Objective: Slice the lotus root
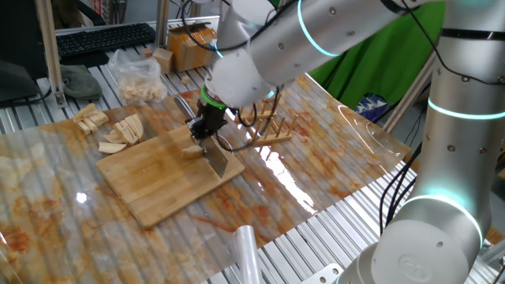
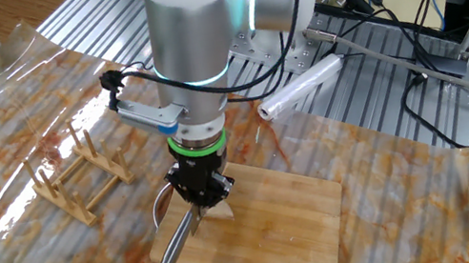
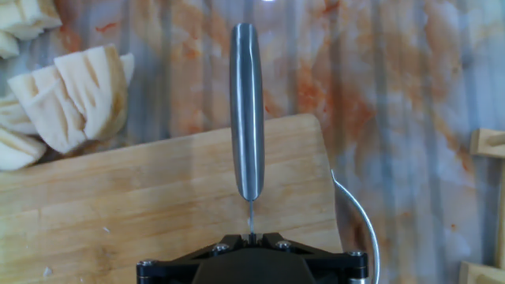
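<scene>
Gripper (image 1: 207, 130) is pointing straight down over the cutting board (image 1: 162, 177), fingers clamped tight on the knife (image 1: 216, 160). In the hand view the knife's steel handle (image 3: 247, 110) is running straight away from the jaws, w/ the thin spine of the blade pinched between them.

Lotus root piece (image 1: 193, 151) is sitting on the board just beside the blade, near one end of the board. Already-cut lotus slices (image 1: 118, 130) are lying off the board on the mat, near its far corner; a bag of more root (image 1: 140, 79) is further back. Can't tell if the blade edge is touching the board or the piece — the gripper is hiding the contact pt.

Judgement: mid-cut or end of a down stroke. To do it well: be keeping the blade upright, pressing straight down thru the piece, no twisting, since the piece is small and loose and prob. slides or tips under a skewed push. Lifting clear before shifting sideways for the next slice.

Room: in the other fixed view the blade is working close to one end of the board (image 2: 269, 217), its handle (image 2: 173, 249) overhanging the board edge, so little margin that way; most of the board is bare. Wooden rack (image 1: 264, 126) is standing near the arm on the mat, apart from the board; a sideways swing toward it is the risk. Plastic roll (image 1: 246, 248) is lying well apart at the table edge.
</scene>
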`<state>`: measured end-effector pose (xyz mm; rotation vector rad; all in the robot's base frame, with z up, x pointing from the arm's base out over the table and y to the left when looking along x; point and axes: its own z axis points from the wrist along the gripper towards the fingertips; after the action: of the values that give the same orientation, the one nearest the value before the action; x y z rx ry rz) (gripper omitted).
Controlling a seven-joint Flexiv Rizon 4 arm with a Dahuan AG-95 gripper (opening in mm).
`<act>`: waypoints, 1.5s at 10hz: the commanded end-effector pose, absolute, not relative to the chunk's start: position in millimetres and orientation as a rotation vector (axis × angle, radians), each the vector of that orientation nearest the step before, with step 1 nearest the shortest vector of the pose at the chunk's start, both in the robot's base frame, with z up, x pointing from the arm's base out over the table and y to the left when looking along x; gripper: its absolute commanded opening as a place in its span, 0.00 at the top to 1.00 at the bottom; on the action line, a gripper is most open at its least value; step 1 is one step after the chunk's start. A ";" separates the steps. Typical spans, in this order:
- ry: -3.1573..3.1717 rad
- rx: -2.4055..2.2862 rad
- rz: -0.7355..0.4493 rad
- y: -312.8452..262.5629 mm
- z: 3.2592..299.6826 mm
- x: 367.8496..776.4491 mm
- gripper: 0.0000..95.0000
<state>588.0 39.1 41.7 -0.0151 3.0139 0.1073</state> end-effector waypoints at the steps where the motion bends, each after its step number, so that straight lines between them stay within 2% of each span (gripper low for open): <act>1: 3.046 -0.028 0.074 38.9 45.7 586.5 1.00; 8: 3.091 -0.047 0.076 41.6 76.4 583.7 1.00; 12: 3.087 -0.033 0.083 52.2 84.3 577.9 1.00; 14: 3.076 -0.050 0.109 53.5 76.2 573.1 1.00; 15: 3.057 -0.047 0.125 53.3 61.9 571.9 1.00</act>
<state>570.7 52.9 63.2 -0.0466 3.0619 0.1265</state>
